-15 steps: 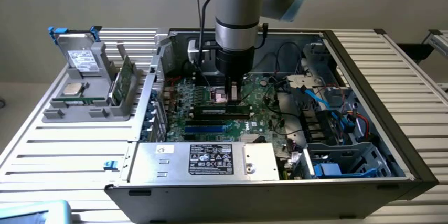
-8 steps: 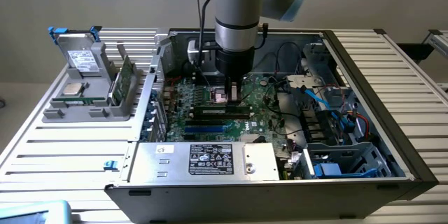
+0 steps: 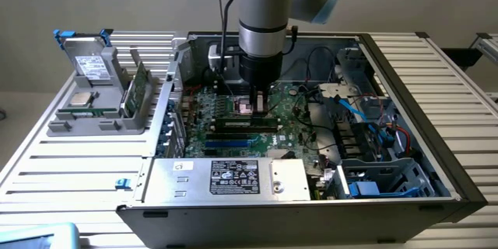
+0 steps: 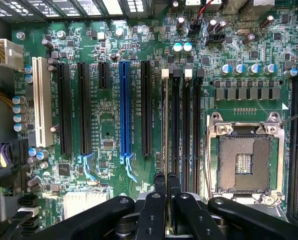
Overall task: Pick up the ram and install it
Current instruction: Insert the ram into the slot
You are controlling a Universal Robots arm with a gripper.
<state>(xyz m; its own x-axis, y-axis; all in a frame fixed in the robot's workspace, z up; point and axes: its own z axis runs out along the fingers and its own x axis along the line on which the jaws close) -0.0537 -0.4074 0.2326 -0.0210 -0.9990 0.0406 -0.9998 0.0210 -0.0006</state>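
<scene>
The ram point(image 4: 165, 125) stands edge-on in the first of the black memory slots point(image 4: 181, 130), next to the empty processor socket point(image 4: 244, 160); in the wrist view I see only its thin top edge. My gripper point(image 4: 167, 176) is shut, its two black fingertips point(image 4: 160, 180) pressed together right over the near end of that edge. Whether they touch the stick I cannot tell. In the exterior view the gripper point(image 3: 260, 108) points straight down onto the motherboard inside the open computer case point(image 3: 435, 115), at the exterior view's right end of the memory slots point(image 3: 245, 123).
A grey holder point(image 3: 86, 123) outside the case, on the exterior view's left, carries a boxy drive with blue tabs point(image 3: 92, 62), a square silver chip point(image 3: 80, 98) and another green board stick point(image 3: 139, 88). Cables point(image 3: 365, 115) and a drive cage point(image 3: 381, 179) crowd the case's right side. The power supply point(image 3: 225, 180) fills the front.
</scene>
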